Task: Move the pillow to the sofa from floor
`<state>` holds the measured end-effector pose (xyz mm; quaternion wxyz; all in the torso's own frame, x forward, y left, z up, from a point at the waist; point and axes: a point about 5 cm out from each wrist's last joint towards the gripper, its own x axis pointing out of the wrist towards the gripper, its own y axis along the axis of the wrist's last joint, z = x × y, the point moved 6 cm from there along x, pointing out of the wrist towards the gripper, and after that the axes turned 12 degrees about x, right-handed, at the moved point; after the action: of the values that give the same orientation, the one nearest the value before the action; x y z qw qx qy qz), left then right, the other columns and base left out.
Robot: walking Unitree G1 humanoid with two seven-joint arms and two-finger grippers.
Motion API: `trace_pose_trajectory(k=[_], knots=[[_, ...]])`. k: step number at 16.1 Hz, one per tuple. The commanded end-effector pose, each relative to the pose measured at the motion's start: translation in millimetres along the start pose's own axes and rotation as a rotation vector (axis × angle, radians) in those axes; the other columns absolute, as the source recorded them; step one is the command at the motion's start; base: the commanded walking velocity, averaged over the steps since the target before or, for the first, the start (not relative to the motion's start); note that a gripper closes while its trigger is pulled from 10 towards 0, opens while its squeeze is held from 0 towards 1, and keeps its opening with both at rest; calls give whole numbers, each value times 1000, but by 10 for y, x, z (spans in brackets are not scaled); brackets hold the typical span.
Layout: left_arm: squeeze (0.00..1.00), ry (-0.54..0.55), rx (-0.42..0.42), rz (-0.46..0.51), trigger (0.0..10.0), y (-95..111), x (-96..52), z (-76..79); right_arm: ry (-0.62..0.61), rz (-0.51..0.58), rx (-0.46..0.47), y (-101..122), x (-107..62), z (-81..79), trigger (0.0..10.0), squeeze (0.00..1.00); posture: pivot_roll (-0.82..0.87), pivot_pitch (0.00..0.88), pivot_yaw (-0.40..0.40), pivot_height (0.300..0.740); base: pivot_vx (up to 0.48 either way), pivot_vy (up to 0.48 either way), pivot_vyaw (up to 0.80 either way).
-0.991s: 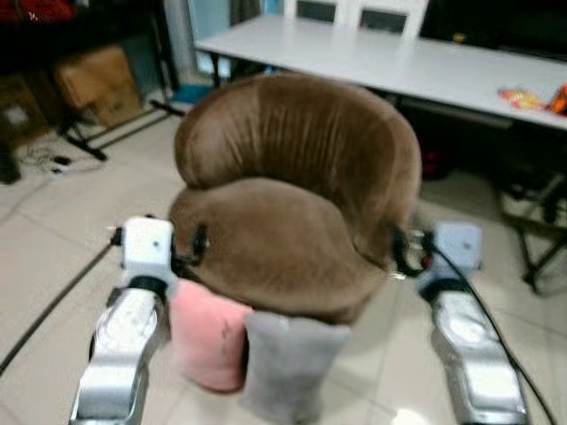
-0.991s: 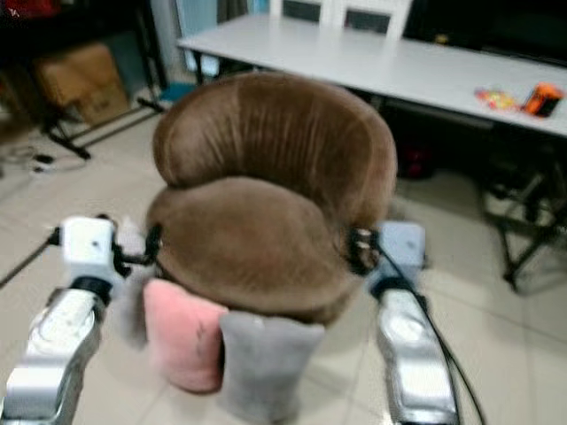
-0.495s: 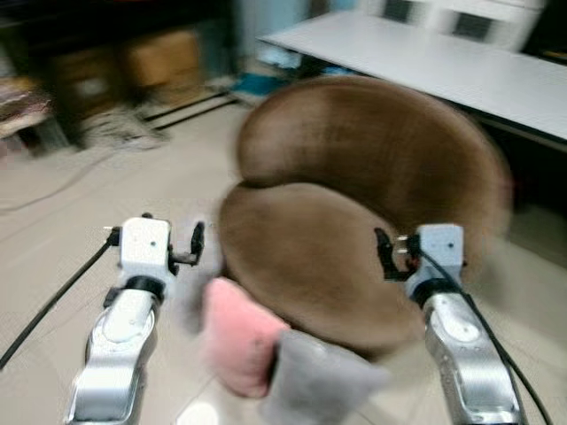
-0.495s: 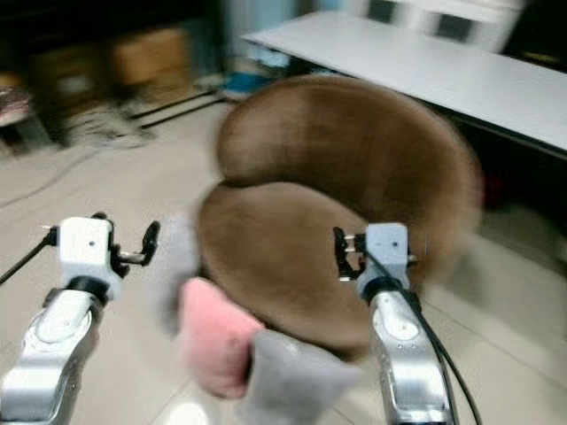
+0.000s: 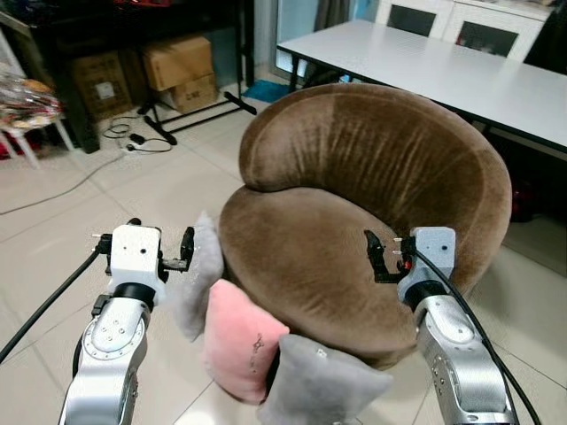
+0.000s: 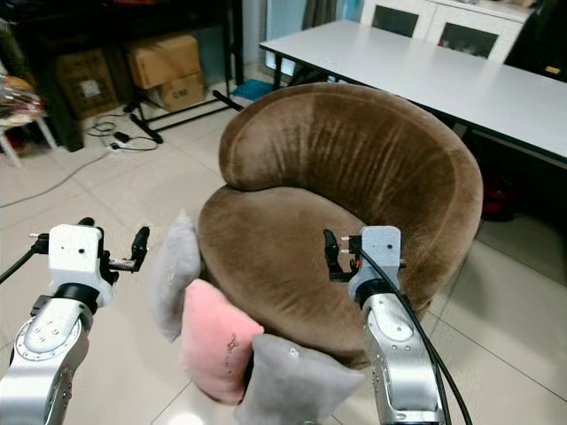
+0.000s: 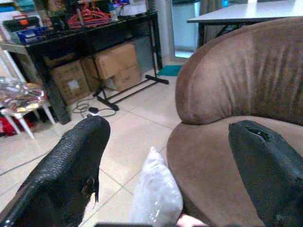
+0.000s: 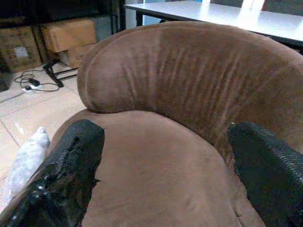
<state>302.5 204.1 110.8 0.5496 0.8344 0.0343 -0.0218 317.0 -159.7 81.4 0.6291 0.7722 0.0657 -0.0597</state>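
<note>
Standing before the round brown sofa chair (image 5: pixel 354 230), the robot has three pillows on the floor (image 5: pixel 53 257) against the chair's front: a grey pillow (image 5: pixel 197 274) leaning upright on its left flank, a pink pillow (image 5: pixel 239 341) beside it, and another grey pillow (image 5: pixel 323 385) lowest in view. None is on the seat yet.

The left claw (image 5: pixel 182 252) hovers just beside the upright grey pillow, its fingers (image 7: pixel 71 165) spread wide and holding nothing. The right claw (image 5: pixel 376 257) hangs over the right side of the seat, likewise released and empty, as the right wrist view shows its fingers (image 8: pixel 66 165) well parted.

The step in hand looks like the reach for a pillow. To do it well, the left claw should drop onto the top edge of the nearest pillow and bite deep into the stuffing, since soft fabric slips from a shallow pinch. The body probably needs to bend, as the pillows sit low.

Compared with a second ago, the camera has swung left and the blur has gone: the upright grey pillow has come into sight, the white tabletop (image 5: pixel 443 66) sits further right, and the cardboard boxes (image 5: pixel 177 66) at the back now show more sharply.
</note>
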Motion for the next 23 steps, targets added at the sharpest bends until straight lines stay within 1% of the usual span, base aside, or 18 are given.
trace_pose_trajectory(k=[1,2,3,4,5,7,11,14,20,23], knots=[[0,5,-12,-15,10000,-28,6,4,-7,18,5,55,6,42,10000,0,-67,0,-29,690,0,0,0],[0,6,-19,-18,10000,-36,5,0,-7,18,5,55,5,43,10000,0,-67,0,-29,685,0,0,0],[0,3,22,-9,10000,-36,14,0,-7,18,5,55,9,49,10000,0,-66,0,-30,670,0,0,0],[0,3,22,-9,10000,-36,14,0,-7,18,5,55,9,49,10000,0,-66,0,-30,670,0,0,0],[0,2,61,6,10000,-25,20,7,-8,18,4,55,13,50,10000,0,-64,0,-31,660,0,0,0],[0,10,39,11,10000,-13,16,19,-3,16,5,48,19,37,10000,0,-60,0,-37,630,0,0,0],[0,30,43,5,10000,-30,11,-1,1,16,-11,50,35,31,10000,0,-53,0,-48,605,0,0,0],[0,49,52,3,10000,-43,6,-24,6,12,-22,38,48,29,10000,0,-50,0,-51,605,0,0,0],[0,35,15,17,10000,-40,6,-24,0,1,-22,5,55,58,10000,0,-51,0,-54,605,0,0,0],[0,25,3,24,10000,-24,7,-11,-7,-6,-40,-13,48,81,10000,0,-54,0,-56,605,273,0,0]])
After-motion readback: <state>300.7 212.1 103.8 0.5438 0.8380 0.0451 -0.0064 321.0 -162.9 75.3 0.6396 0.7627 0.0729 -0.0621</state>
